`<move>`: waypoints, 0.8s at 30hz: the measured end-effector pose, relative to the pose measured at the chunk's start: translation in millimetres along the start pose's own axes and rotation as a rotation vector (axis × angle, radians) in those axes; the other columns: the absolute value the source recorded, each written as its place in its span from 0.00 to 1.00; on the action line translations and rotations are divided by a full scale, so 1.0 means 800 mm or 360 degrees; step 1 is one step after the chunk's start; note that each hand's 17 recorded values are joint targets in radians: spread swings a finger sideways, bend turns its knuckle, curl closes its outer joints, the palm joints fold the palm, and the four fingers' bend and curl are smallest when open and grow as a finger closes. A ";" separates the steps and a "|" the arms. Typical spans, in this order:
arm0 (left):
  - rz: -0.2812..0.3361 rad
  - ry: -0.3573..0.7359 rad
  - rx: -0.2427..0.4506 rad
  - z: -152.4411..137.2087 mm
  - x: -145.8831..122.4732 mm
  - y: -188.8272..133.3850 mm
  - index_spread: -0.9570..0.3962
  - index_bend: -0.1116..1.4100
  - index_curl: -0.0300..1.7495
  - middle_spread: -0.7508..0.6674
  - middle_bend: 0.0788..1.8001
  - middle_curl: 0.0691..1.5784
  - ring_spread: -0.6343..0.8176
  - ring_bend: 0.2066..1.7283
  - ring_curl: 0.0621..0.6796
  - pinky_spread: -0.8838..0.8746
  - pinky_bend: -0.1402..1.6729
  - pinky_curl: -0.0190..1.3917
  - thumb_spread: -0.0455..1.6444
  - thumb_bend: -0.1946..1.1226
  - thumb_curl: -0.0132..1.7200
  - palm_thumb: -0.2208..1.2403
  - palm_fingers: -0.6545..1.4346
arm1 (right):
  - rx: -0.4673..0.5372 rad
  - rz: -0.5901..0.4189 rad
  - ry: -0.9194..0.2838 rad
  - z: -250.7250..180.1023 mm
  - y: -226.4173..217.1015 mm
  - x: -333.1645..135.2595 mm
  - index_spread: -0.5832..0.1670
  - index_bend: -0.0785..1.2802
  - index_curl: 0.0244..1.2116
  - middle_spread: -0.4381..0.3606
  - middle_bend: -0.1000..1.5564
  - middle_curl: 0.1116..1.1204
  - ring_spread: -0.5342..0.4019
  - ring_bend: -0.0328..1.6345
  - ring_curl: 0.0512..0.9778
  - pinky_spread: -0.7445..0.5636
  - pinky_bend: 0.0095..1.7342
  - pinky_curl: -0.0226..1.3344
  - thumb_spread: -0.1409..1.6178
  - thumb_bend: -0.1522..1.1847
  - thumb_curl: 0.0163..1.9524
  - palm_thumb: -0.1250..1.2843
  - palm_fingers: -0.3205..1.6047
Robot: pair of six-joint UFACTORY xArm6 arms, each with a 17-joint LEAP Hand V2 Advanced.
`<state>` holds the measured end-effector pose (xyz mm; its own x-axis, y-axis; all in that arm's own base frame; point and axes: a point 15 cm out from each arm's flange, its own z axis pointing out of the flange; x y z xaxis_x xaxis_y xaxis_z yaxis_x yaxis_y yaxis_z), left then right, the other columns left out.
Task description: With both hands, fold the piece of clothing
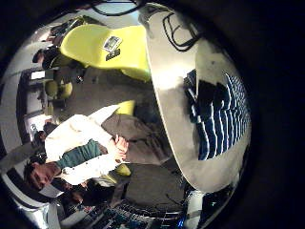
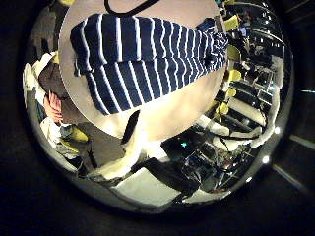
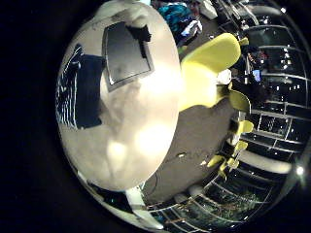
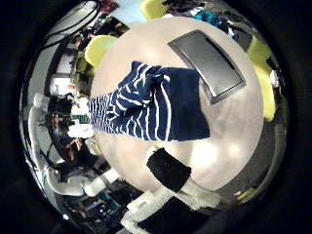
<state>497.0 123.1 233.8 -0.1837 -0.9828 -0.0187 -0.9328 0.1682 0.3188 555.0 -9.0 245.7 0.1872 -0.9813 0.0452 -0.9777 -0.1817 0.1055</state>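
Clothing, navy with white stripes (image 4: 151,102), lies spread on the round table (image 4: 224,136), filling the left thumb-side view, so I judge the left hand nearer; both hands' fingers show, open and holding nothing. A dark flat tray (image 4: 207,63) lies just beside the garment.

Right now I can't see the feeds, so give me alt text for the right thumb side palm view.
A navy and white striped garment lies spread on a round pale table, not yet neatly folded. Beside it on the table lies a flat dark grey rectangular pad. A robot hand with black and white parts reaches in over the table edge, not touching the garment.
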 end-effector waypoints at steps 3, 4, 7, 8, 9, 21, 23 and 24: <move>0.0024 0.0052 -0.0002 0.006 0.012 0.006 0.63 0.20 0.36 0.62 0.06 0.32 0.39 0.48 0.52 0.42 0.45 0.49 0.67 0.13 0.21 0.41 0.33 | -0.0137 -0.0082 -0.0014 0.034 0.006 -0.022 0.25 0.18 0.30 0.30 0.28 0.26 0.60 0.43 0.29 0.90 0.38 0.36 0.72 0.09 0.16 0.37 0.20; 0.0030 0.0064 0.0001 0.007 0.014 0.006 0.63 0.20 0.35 0.62 0.06 0.31 0.40 0.48 0.51 0.43 0.44 0.48 0.67 0.13 0.21 0.41 0.33 | -0.0185 -0.0098 -0.0014 0.047 0.009 -0.027 0.25 0.18 0.29 0.31 0.27 0.26 0.61 0.42 0.28 0.91 0.38 0.35 0.71 0.09 0.16 0.36 0.20; 0.0034 0.0083 -0.0007 0.014 0.017 0.011 0.64 0.19 0.33 0.63 0.06 0.29 0.42 0.46 0.49 0.45 0.42 0.46 0.67 0.13 0.20 0.41 0.34 | -0.0251 -0.0167 -0.0015 0.068 0.010 -0.042 0.26 0.17 0.28 0.36 0.26 0.25 0.62 0.41 0.27 0.91 0.37 0.34 0.69 0.09 0.16 0.37 0.20; 0.0034 0.0086 -0.0008 0.016 0.016 0.013 0.64 0.19 0.32 0.63 0.06 0.29 0.42 0.46 0.48 0.46 0.42 0.46 0.67 0.13 0.20 0.41 0.34 | -0.0271 -0.0189 -0.0014 0.072 0.012 -0.049 0.26 0.17 0.27 0.37 0.26 0.25 0.63 0.41 0.26 0.90 0.37 0.33 0.69 0.09 0.16 0.37 0.20; 0.0038 0.0089 -0.0009 0.018 0.015 0.015 0.64 0.19 0.32 0.62 0.06 0.28 0.42 0.45 0.47 0.47 0.41 0.46 0.67 0.13 0.20 0.41 0.35 | -0.0294 -0.0214 -0.0012 0.076 0.014 -0.056 0.26 0.17 0.27 0.37 0.26 0.25 0.63 0.40 0.26 0.90 0.36 0.33 0.69 0.09 0.16 0.37 0.20; 0.0049 0.0084 0.0004 0.015 0.021 0.024 0.64 0.19 0.28 0.62 0.06 0.23 0.43 0.43 0.43 0.50 0.38 0.42 0.67 0.13 0.20 0.41 0.37 | -0.0462 -0.0347 0.0130 0.114 0.024 -0.076 0.29 0.18 0.24 0.34 0.25 0.24 0.54 0.44 0.25 0.85 0.35 0.28 0.67 0.11 0.18 0.49 0.32; 0.0054 0.0083 0.0003 0.015 0.024 0.026 0.64 0.19 0.27 0.62 0.06 0.23 0.43 0.42 0.43 0.50 0.37 0.41 0.67 0.13 0.20 0.41 0.37 | -0.0494 -0.0349 0.0147 0.115 0.030 -0.074 0.30 0.18 0.24 0.30 0.27 0.25 0.48 0.48 0.26 0.81 0.34 0.28 0.66 0.11 0.19 0.52 0.37; 0.0061 0.0084 0.0000 0.015 0.027 0.027 0.64 0.19 0.27 0.62 0.06 0.22 0.43 0.42 0.43 0.50 0.37 0.41 0.67 0.13 0.20 0.42 0.37 | -0.0511 -0.0349 0.0148 0.115 0.033 -0.074 0.30 0.19 0.24 0.30 0.28 0.26 0.47 0.48 0.26 0.80 0.34 0.28 0.67 0.11 0.19 0.54 0.39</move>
<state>469.2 106.5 228.7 -0.2024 -0.9783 0.0435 -0.9255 0.2056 0.3181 509.3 38.2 154.8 0.4106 -0.9087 0.0753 -0.8368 -0.3428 0.4270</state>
